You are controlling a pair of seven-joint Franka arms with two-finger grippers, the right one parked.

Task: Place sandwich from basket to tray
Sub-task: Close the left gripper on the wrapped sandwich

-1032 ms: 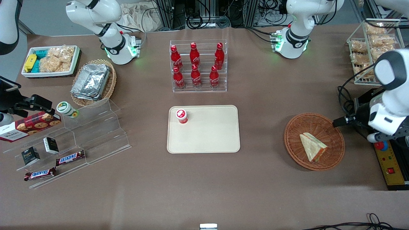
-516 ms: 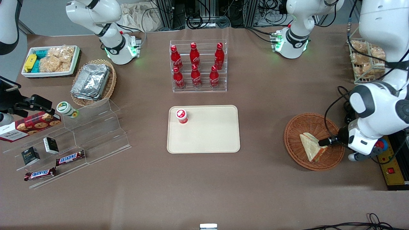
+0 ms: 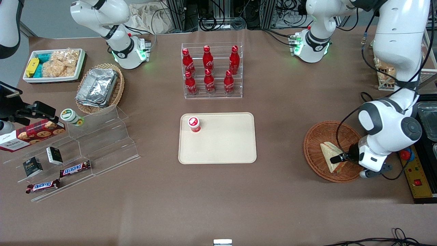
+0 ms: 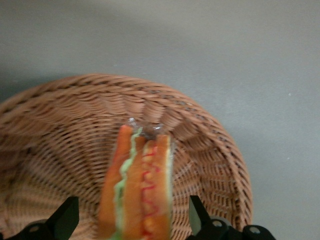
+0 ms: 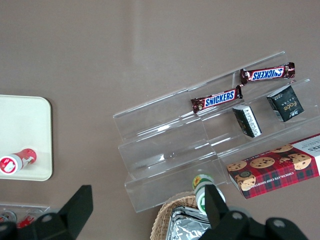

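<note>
The sandwich (image 3: 330, 155), a pale bread wedge in clear wrap, lies in the round reddish-brown wicker basket (image 3: 314, 143) toward the working arm's end of the table. In the left wrist view its orange-red and green filling edge (image 4: 142, 185) faces the camera, with the basket weave (image 4: 60, 130) around it. My left gripper (image 3: 338, 159) is low over the basket, right at the sandwich's thick end. It is open, one fingertip (image 4: 67, 217) on each side of the sandwich with a gap to it. The cream-beige tray (image 3: 222, 143) lies mid-table.
A small red-capped cup (image 3: 194, 124) stands on the tray's corner. A clear rack of red bottles (image 3: 210, 70) stands farther from the camera than the tray. A yellow control box (image 3: 418, 177) lies beside the basket at the table's end. Acrylic steps with snack bars (image 3: 75, 168) lie toward the parked arm's end.
My left arm has swung in and down from beside the basket, bringing the gripper from the basket's rim to the sandwich's thick end. The sandwich has not moved.
</note>
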